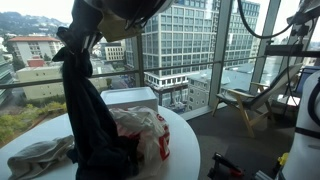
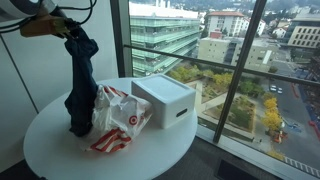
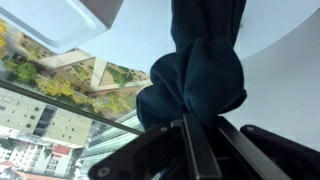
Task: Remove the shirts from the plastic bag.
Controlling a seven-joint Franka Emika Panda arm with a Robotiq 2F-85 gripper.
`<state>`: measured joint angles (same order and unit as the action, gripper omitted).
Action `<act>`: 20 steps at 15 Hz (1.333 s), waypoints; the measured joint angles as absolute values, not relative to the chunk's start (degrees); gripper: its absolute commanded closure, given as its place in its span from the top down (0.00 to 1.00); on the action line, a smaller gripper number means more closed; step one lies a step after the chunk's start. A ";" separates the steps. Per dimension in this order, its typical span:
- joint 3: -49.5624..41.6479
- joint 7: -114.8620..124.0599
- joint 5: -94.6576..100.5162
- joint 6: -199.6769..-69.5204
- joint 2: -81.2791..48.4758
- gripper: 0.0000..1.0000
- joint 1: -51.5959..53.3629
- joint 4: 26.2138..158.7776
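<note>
A dark navy fabric shirt (image 2: 80, 80) is being held up above the round white counter (image 2: 150, 150) by the gripper (image 2: 71, 30), which is being clamped onto the shirt's bunched top. The shirt's lower end is resting on the counter against a crumpled clear plastic bag with red markings (image 2: 118, 115). A white rectangular box (image 2: 165, 98) is standing beside the bag. A crumpled grey cloth (image 1: 40, 155) is lying near the shirt.

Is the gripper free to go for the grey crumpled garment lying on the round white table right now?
Probably not yet. The gripper is shut on the dark blue shirt, held up high. The grey crumpled garment itself lies uncovered, so releasing first should free the way.
</note>
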<state>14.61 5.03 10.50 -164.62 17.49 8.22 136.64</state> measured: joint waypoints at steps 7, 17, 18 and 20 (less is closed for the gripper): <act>25.15 14.23 15.75 -172.89 10.53 0.02 6.87 134.58; 36.53 35.70 38.51 -173.75 3.95 0.02 0.29 127.08; 37.00 38.52 41.39 -173.67 3.61 0.02 -0.09 125.92; 37.91 44.56 47.65 -172.78 2.81 0.02 -0.67 122.91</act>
<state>37.91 44.56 47.65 -172.78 2.81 -0.67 122.91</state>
